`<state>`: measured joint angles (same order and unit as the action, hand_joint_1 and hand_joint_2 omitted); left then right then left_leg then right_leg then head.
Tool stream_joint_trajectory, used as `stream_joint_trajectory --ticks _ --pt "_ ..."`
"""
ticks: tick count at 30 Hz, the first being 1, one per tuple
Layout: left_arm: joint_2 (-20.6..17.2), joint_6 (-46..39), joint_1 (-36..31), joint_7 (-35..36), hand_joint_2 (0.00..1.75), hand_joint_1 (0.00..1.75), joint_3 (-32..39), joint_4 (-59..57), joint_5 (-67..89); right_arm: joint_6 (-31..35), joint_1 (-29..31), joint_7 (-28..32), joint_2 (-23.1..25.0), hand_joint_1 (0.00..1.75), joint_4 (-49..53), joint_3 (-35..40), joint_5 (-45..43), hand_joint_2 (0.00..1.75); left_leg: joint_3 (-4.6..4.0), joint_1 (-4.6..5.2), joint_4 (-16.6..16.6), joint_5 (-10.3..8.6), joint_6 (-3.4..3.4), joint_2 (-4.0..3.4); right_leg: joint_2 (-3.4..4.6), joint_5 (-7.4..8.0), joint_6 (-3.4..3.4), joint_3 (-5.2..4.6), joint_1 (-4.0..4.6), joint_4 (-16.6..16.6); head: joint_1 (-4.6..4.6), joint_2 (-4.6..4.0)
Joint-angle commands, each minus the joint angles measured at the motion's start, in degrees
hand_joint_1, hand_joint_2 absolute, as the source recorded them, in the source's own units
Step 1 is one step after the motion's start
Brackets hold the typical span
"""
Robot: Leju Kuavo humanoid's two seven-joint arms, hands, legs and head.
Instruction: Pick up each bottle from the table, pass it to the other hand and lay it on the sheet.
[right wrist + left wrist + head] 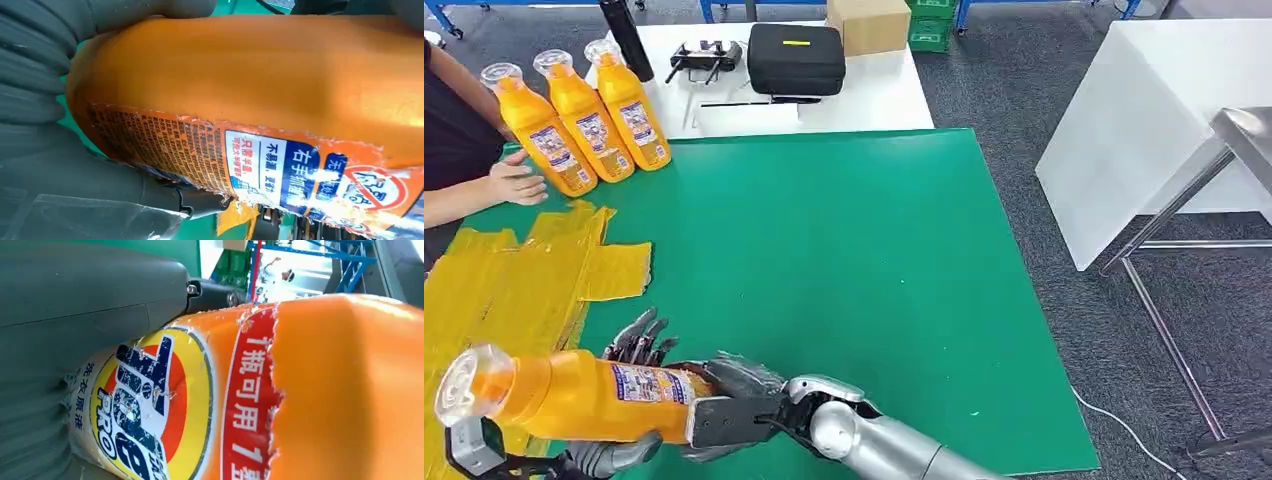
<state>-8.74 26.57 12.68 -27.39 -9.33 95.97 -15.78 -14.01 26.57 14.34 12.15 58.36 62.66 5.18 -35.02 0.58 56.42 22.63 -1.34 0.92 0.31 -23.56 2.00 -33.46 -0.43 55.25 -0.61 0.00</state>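
The orange plastic detergent bottle with a clear cap [574,395] lies sideways in the air between both hands, well above the green table mat [844,260]. The right hand [724,410] grips its base end; this looks like the pass, w/ the bottle kept level so the other hand can take it. The left hand [614,455] sits under the bottle's middle, thumb against the label, but I cannot tell if it has closed on it. The yellow crumpled sheet [514,285], the goal, is just beyond the left hand. Three more orange bottles [584,115] stand far ahead, beside a person's hand [516,180].

Label text: "PRO", "1瓶可用", "洗衣原液", "右手", "不易漏"; brand logo only partly readable.
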Motion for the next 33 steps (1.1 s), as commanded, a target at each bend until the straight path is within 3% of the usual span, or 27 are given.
stream_joint_trajectory --ticks 1,13,17,18,19,20,22,23,25,27,33 --pt "0.46 1.6 -3.13 -0.17 1.75 1.75 -1.45 -3.57 -0.91 0.64 0.35 0.35 -0.33 1.75 -4.36 3.98 0.11 1.75 0.2 -0.05 -0.02 0.06 0.12 0.08 -0.17 -0.1 -0.05 0.26 0.06 -0.05 0.0 0.0" --pt "0.45 2.1 -2.86 -0.49 1.75 1.75 -1.31 -3.16 -0.89 2.04 -0.98 0.67 -1.42 1.75 -3.56 0.69 -0.34 1.75 0.26 -0.08 0.05 0.13 0.18 0.12 -0.25 -0.18 -0.08 0.33 0.09 0.0 0.02 0.0" --pt "0.57 1.67 -1.27 -1.12 1.75 1.75 -0.24 -2.08 -0.02 4.39 -6.26 0.13 -1.73 1.75 -0.28 -3.0 0.63 1.75 0.17 -0.04 -0.06 0.03 0.08 0.1 -0.17 -0.07 -0.03 0.19 0.04 -0.09 0.02 0.0" --pt "0.48 0.83 -0.86 -1.44 1.75 1.75 0.36 -1.6 1.05 5.84 -7.14 0.19 -2.36 0.24 0.77 -4.21 0.76 1.75 0.25 -0.07 -0.04 0.09 0.11 0.14 -0.23 -0.13 -0.05 0.3 0.08 -0.11 0.02 0.0" --pt "0.62 -1.3 -0.41 -2.19 1.75 1.75 1.43 -0.65 3.85 6.95 -8.21 0.45 -3.36 0.0 2.43 -6.4 0.39 1.75 0.16 -0.04 -0.05 0.04 0.07 0.1 -0.16 -0.07 -0.03 0.19 0.05 -0.09 0.02 0.0" --pt "0.6 -4.82 -0.29 -2.88 1.75 1.75 2.44 0.35 8.96 6.9 -9.16 0.75 -4.24 0.0 3.97 -8.53 -1.19 1.75 0.22 -0.07 0.0 0.11 0.12 0.11 -0.2 -0.14 -0.05 0.29 0.08 -0.07 0.0 0.0" --pt "1.87 -22.65 -1.42 -5.21 1.75 1.75 5.27 2.13 29.78 5.54 -11.04 1.51 -6.4 0.0 8.47 -12.46 -4.6 1.75 0.15 -0.09 0.05 0.12 0.12 0.12 -0.23 -0.15 -0.04 0.24 0.09 -0.05 0.04 0.0" --pt "4.7 -40.19 -3.62 -2.98 1.75 1.75 8.05 1.99 48.19 6.12 -12.81 3.07 -8.75 0.0 14.05 -14.59 -5.36 1.75 0.06 -0.08 0.06 0.08 0.1 0.19 -0.28 -0.13 -0.03 0.16 0.08 -0.04 0.02 0.0" --pt "3.99 -55.6 -4.22 3.34 1.75 1.75 11.6 1.93 64.54 4.77 -14.4 3.5 -11.95 0.0 21.49 -16.18 -7.34 1.75 -0.1 -0.08 0.11 0.01 0.06 0.5 -0.56 -0.14 -0.01 0.11 0.08 0.0 -0.02 0.0" --pt "2.03 -61.14 -2.89 6.78 1.75 1.75 16.99 0.72 67.34 4.23 -14.52 3.31 -14.06 0.0 25.03 -16.65 -8.95 1.75 -0.06 -0.07 0.14 0.08 0.1 0.25 -0.32 -0.12 -0.04 0.03 0.07 0.05 -0.02 0.0" --pt "1.79 -64.9 -2.52 3.7 1.75 1.75 27.16 -4.86 68.69 4.43 -14.39 4.33 -15.8 0.0 26.17 -17.33 -11.34 1.75 0.11 -0.03 0.02 0.11 0.14 -0.05 -0.11 0.0 -0.2 0.14 0.07 -0.02 0.0 0.0"
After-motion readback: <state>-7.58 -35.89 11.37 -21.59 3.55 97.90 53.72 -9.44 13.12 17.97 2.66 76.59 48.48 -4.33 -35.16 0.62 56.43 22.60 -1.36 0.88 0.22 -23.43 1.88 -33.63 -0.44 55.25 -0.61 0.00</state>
